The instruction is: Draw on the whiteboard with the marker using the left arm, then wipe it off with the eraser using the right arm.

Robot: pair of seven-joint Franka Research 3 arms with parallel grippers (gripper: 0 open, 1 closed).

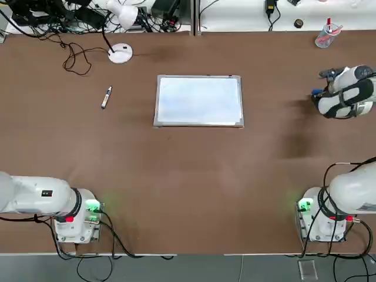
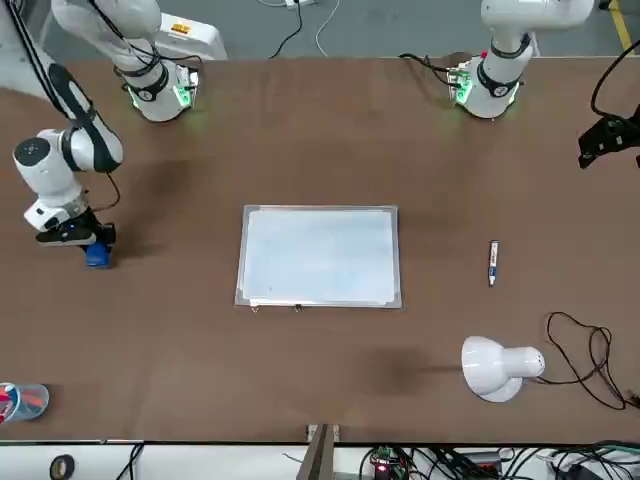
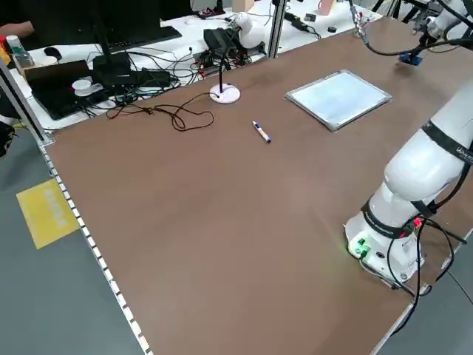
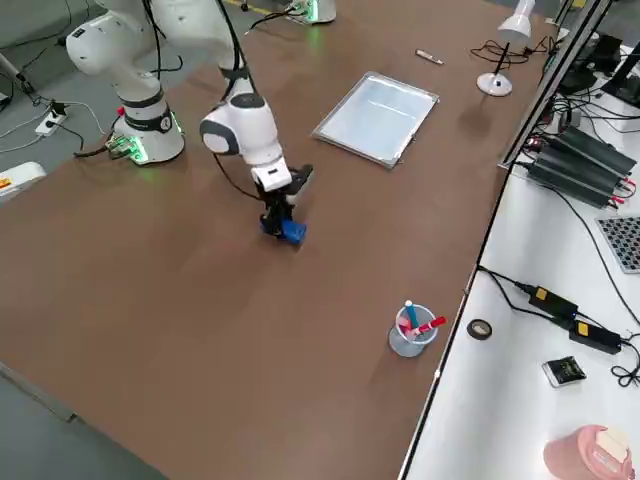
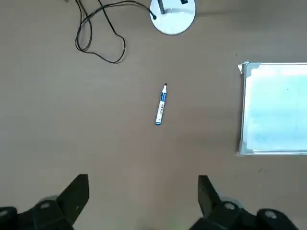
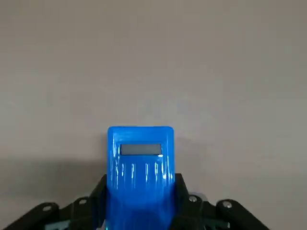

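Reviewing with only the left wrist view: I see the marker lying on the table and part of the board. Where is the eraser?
Observer: The eraser is clamped in the right tool, low over the table, well to the right of the board.
Operator: Any drawing on the part of the board I can't see?
Observer: None that I can make out in the top view.
Operator: Anything beyond the eraser?
Observer: A clear cup at the far right corner.
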